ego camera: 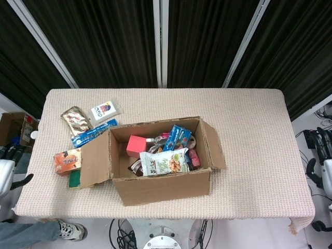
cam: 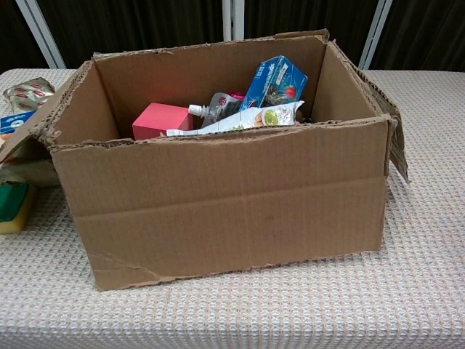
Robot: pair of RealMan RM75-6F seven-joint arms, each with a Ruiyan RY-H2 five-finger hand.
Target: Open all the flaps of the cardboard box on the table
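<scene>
The cardboard box [ego camera: 161,189] stands mid-table, its top open; it fills the chest view [cam: 218,196]. Its left flap [ego camera: 95,161] is folded outward and slopes down over the packets beside it [cam: 22,138]. The right flap [ego camera: 213,145] also hangs outward [cam: 396,145]. Inside lie a pink carton [ego camera: 136,146], a blue carton [ego camera: 177,137] and a snack bag [ego camera: 165,162]. My left hand [ego camera: 8,168] is off the table's left edge, mostly cut off, holding nothing. At the frame's right edge my right hand [ego camera: 321,155] is off the table and also holds nothing.
Left of the box lie loose packets: a striped one [ego camera: 75,118], a white one [ego camera: 105,110], a blue one [ego camera: 93,132], an orange one [ego camera: 67,161] and a green sponge [ego camera: 74,179]. A second cardboard box [ego camera: 13,129] sits on the floor at the left.
</scene>
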